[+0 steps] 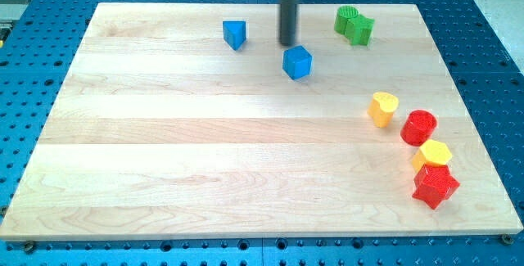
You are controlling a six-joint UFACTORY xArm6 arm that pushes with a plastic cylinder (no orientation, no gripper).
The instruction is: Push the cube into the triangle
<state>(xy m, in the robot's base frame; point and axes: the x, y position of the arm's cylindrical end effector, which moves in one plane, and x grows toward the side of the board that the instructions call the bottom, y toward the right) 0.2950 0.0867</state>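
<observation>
- Camera view: wooden board (205, 160) of pale planks fills most of the frame, resting on a blue perforated table (491, 69) that shows around all four edges.
- Dark rod comes down from the upper centre; my tip (287, 45) sits just above and slightly left of the blue cube (298, 61), very close, contact not resolvable.
- No claw on this arm, only the rod, so there is nothing to open, clench or grasp with.
- Blue cube: upper centre of board, solid blue, one corner turned toward the view's bottom.
- Blue triangle (235, 33): upper left of the cube, well apart from it, solid blue wedge.
- No containers on the board.
- Red star-shaped block (435, 186): lower right, touching the yellow block (432, 155) above it.
- Red cylinder (419, 127): right side, just above that yellow block.
- Yellow heart-like block (382, 108): left of the red cylinder, near it.
- Two green blocks (354, 25): upper right, touching each other; shapes unclear.
</observation>
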